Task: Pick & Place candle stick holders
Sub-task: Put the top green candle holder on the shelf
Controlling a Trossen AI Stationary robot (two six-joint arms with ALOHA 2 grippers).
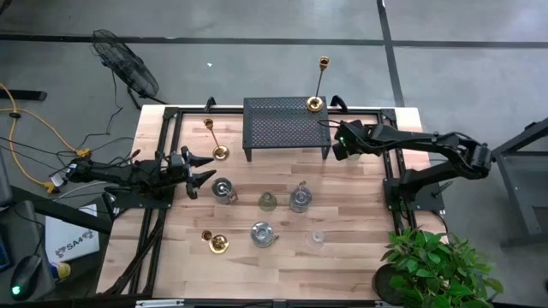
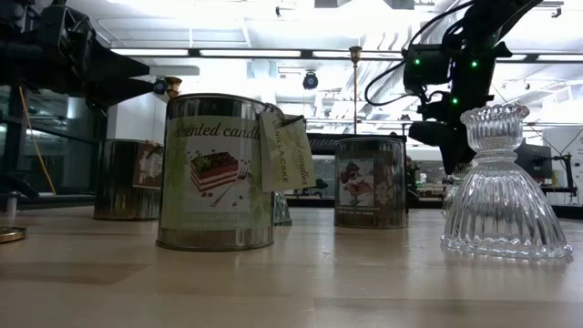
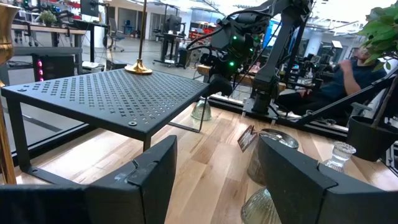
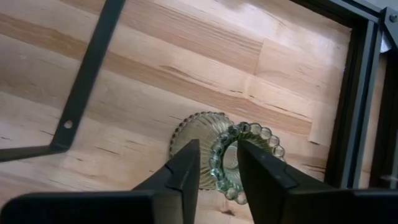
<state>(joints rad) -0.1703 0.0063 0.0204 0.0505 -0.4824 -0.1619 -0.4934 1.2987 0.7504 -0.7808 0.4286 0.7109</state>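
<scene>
Glass holder [image 4: 239, 158], lower centre of the right wrist view, sits between the right gripper's [image 4: 217, 163] closing fingers; grasp underway, lift next. Left gripper [image 1: 199, 171] waits open, centre-left.

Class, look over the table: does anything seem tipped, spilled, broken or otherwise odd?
Nothing stands out. The gold candle stick holders stand upright, and so does the clear glass holder. The right gripper straddles a beaded glass holder beside the black mesh stand.

– Where are the two arms?
– The right gripper [image 4: 216, 163] points down with its fingers close together. The left gripper [image 1: 199, 174] waits raised, fingers wide apart
</scene>
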